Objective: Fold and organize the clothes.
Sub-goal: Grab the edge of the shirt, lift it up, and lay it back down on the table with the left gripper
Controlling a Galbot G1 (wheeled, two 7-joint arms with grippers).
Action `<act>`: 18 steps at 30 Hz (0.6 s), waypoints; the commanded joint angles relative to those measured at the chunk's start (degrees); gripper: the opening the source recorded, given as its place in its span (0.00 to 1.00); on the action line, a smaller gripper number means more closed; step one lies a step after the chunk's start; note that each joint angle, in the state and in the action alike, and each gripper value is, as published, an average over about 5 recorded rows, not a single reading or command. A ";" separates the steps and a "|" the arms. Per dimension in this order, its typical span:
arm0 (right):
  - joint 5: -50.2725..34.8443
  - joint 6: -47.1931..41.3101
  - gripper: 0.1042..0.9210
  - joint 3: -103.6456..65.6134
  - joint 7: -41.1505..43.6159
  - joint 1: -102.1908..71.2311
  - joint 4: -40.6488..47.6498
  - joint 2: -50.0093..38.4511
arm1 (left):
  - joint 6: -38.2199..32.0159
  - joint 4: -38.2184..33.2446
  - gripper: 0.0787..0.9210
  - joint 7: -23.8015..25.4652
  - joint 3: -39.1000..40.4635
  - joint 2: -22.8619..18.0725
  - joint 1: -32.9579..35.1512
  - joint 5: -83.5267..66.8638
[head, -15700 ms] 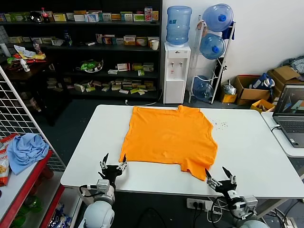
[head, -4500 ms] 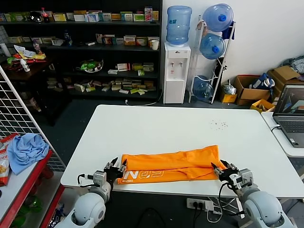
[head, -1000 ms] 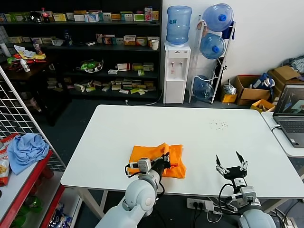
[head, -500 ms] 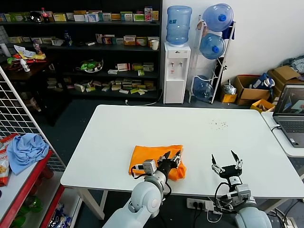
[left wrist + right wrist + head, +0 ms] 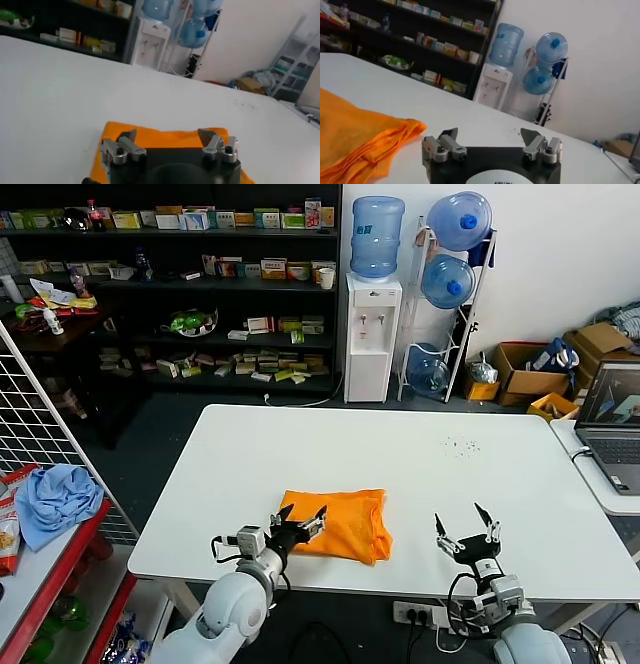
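White tabletop (image 5: 300, 444) fills my head view, with stocked shelves (image 5: 200, 284) and a water dispenser (image 5: 372, 334) behind it. My T-shirt (image 5: 340, 522) lies folded into a small orange rectangle near the table's front edge, at about 6 o'clock from its centre. My left gripper (image 5: 300, 519) hovers at the shirt's 8 o'clock corner, jaws spread wide and holding nothing. My right gripper (image 5: 465, 531) waits at 3 o'clock of the shirt, well apart from it, jaws also spread and empty. I judge the fabric light, soft and limp; it will sag and unfold unless I pinch through all layers at an edge. From the right wrist I see the stacked layers of the T-shirt (image 5: 360, 135) at its edge, which the head view flattens; the left wrist shows only its top face (image 5: 160, 137).
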State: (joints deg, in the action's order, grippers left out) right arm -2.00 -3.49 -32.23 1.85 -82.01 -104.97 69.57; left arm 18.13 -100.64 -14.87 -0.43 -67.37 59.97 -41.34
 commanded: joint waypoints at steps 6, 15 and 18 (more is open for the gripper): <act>-0.51 0.57 0.88 -1.69 1.26 -2.19 -0.58 -0.81 | 4.57 7.64 0.88 12.59 -6.01 7.85 -0.06 0.05; -0.72 0.91 0.88 -3.06 1.54 -3.19 -0.73 -1.27 | 5.79 12.22 0.88 14.05 -5.34 5.26 -2.50 -0.09; -0.75 0.91 0.88 -3.23 1.59 -3.32 -0.79 -1.38 | 5.84 12.73 0.88 14.05 -5.26 4.71 -2.98 -0.38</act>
State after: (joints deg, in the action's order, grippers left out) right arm -2.65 -2.62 -34.96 3.26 -84.93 -105.67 68.25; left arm 22.69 -92.29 -3.75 -4.77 -62.67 58.22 -41.28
